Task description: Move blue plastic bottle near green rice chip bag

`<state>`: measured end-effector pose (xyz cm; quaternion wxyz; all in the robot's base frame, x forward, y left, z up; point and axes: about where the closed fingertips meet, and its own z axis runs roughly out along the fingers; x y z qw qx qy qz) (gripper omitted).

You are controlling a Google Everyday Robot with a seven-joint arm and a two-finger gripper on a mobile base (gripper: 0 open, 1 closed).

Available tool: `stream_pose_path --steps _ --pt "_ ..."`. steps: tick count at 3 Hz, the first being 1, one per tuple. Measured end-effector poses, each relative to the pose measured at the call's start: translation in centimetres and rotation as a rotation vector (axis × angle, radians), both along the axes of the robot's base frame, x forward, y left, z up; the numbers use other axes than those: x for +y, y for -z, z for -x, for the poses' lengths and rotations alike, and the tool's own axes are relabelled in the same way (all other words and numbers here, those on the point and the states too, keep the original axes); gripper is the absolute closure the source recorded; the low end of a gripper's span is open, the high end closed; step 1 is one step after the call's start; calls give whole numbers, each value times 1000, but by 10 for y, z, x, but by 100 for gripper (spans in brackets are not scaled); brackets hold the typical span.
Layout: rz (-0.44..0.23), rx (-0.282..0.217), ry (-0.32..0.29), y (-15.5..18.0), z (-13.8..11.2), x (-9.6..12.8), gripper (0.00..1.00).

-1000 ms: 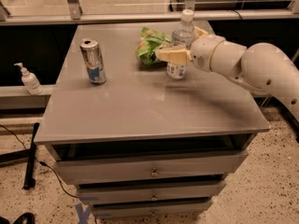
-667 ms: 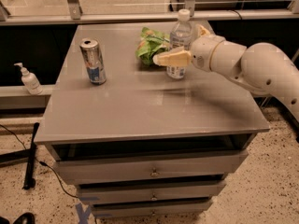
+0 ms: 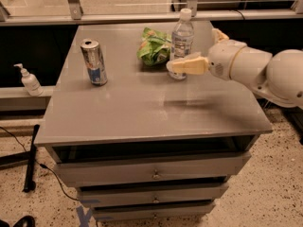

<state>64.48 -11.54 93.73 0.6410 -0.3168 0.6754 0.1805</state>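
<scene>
The blue plastic bottle, clear with a white cap and a pale label, stands upright on the grey table at the back. It is right beside the green rice chip bag, on the bag's right, and touches it or nearly does. My gripper is just right of the bottle with its fingers spread. The near cream finger crosses in front of the bottle's base. The far finger shows behind and to the right, apart from the bottle.
A silver-and-blue drink can stands at the table's left. A small white pump bottle sits on a ledge left of the table. A rail and glass run behind the table. Drawers are below the front edge.
My gripper has drawn back to the right, away from the bottle. The bottle stays standing beside the green bag.
</scene>
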Motion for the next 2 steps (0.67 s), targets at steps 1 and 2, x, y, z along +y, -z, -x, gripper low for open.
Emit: stream_pose_path --steps 1,2 --pt "1 -4 54 -14 43 -38 0" --pt "0 -4 103 -15 53 -67 0"
